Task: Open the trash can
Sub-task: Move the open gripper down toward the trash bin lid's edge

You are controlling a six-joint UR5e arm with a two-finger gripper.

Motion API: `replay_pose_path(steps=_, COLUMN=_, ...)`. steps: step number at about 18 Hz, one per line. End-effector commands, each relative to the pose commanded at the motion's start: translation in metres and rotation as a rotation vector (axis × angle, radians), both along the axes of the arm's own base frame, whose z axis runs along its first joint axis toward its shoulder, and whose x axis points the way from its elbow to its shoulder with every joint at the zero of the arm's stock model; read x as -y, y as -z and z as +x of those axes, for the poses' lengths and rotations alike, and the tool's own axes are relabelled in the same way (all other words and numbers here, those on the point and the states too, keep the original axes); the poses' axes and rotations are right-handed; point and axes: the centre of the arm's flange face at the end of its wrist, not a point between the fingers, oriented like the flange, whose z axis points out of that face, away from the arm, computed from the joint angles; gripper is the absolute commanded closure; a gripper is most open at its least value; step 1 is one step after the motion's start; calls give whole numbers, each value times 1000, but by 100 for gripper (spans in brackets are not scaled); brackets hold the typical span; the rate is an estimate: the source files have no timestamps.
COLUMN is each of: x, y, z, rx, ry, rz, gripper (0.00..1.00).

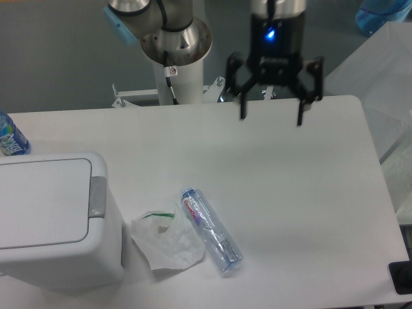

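The tool (271,109) is hanging over the far part of the white surface (290,180), its two dark fingers (243,103) spread wide and pointing down. Nothing is sitting between them and they are touching nothing; a blue light is glowing on the body above them.

The trash can (55,222) is standing at the near left corner of the surface, well apart from the tool. Its flat lid is lying closed, and the small grey latch tab (97,196) is showing on the right edge of the lid.

Just beside the can on its right, a crumpled white plastic bag (166,241) is lying on the surface, and a clear plastic bottle (211,229) is lying on its side against the bag's right edge. Another bottle with a blue label (9,136) is showing at the left edge, behind the can.
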Motion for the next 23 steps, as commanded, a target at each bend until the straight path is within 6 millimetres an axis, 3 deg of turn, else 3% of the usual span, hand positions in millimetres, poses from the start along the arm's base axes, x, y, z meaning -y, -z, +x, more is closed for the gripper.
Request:
replay_pose_path(steps=8, x=-72, y=35, z=53, rx=130, ry=-32, rz=59, gripper=0)
replay_pose_path(steps=15, x=-86, y=48, z=69, rx=283, ry=-106, rz=111, gripper=0)
replay_pose_path(steps=23, x=-94, y=69, z=87, rx=327, ry=-102, rz=81, gripper=0)
